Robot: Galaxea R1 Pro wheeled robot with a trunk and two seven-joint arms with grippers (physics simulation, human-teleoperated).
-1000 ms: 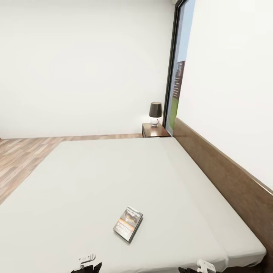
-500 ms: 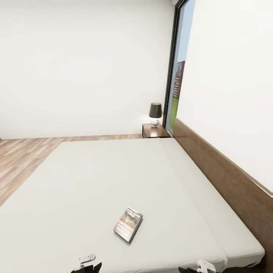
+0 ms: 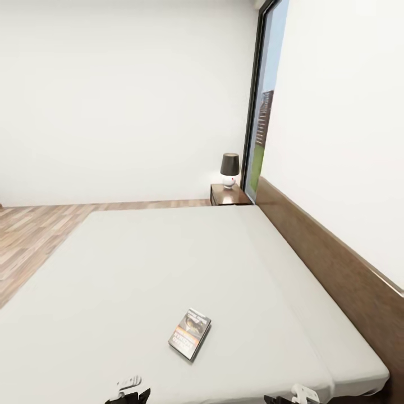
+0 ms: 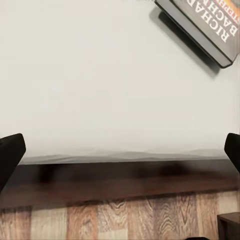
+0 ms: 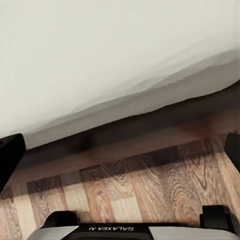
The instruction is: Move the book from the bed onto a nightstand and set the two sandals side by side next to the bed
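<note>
Book [image 3: 189, 334] lay flat on bed [image 3: 168, 264] near its front edge, same spot as 1 s ago; view rose slightly. Left claw [image 4: 120, 150] & right claw [image 5: 120, 150] both wide, empty. Nightstand [image 3: 229, 194] well beyond.

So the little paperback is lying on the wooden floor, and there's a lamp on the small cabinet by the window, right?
Not quite. The paperback lies on the bed, on its grey mattress, not on the floor; the head view shows it. The lamp does stand on the small cabinet by the window.
</note>
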